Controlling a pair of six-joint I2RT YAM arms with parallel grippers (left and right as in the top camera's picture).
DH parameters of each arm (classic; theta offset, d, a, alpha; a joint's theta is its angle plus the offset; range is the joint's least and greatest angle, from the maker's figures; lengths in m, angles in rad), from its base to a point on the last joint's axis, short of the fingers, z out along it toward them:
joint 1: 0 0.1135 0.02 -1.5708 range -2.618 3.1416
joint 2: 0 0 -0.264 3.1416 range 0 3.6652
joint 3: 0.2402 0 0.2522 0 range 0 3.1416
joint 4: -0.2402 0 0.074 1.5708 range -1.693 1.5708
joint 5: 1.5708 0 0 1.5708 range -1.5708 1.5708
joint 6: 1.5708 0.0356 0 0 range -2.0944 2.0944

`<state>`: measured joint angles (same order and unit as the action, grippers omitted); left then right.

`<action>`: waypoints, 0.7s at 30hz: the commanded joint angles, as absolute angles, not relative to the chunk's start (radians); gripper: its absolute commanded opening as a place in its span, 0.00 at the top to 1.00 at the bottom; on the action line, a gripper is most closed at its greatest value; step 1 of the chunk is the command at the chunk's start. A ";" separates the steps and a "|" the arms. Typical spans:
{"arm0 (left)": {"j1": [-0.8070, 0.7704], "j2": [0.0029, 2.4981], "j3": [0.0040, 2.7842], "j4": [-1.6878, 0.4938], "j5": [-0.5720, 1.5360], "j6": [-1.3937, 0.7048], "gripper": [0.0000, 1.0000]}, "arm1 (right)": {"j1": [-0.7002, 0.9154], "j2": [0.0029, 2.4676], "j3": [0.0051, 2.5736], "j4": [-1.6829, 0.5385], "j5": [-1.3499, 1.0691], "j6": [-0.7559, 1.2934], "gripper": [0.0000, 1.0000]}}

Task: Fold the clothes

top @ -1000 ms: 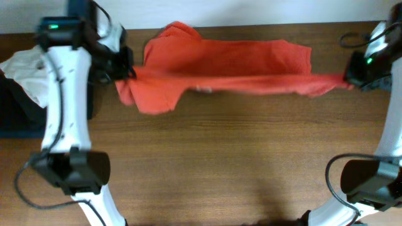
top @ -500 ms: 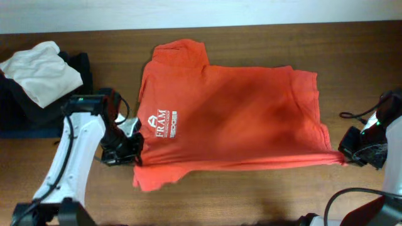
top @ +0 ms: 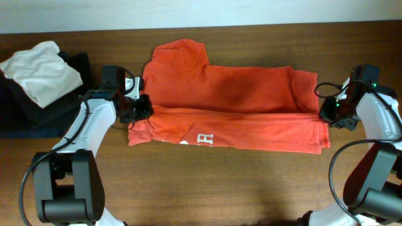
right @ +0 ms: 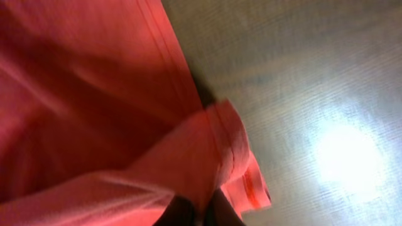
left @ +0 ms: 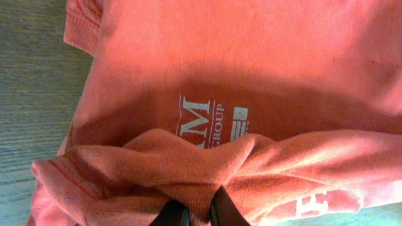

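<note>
While tight on T-shirt [top: 251, 94], both end effectors [top: 141, 107] [top: 327, 114].

I see the T-shirt [top: 251, 100] lying across the far middle of the table [top: 220, 188], running left to right, with its near layer doubled over on top of the layer beneath. The left gripper [top: 141, 108] sits at its left edge and the right gripper [top: 327, 115] at its right edge, each pinching cloth. At the far left, a loose garment [top: 41, 72] lies on a stack of garments [top: 16, 113], apart from the T-shirt.
</note>
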<state>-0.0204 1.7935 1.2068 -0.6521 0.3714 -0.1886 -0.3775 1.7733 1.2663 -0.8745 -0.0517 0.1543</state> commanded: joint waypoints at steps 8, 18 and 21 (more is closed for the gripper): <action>-0.017 1.802 1.238 -1.014 0.150 -0.100 0.21 | -0.373 1.787 1.134 -0.908 -0.120 0.154 0.68; -0.017 1.803 1.112 -0.858 0.074 -0.171 0.66 | -0.373 1.787 1.028 -0.796 -0.120 0.154 0.86; -0.017 1.803 1.083 -0.834 -0.171 -0.172 1.00 | -0.373 1.787 1.024 -0.801 -0.060 0.154 0.96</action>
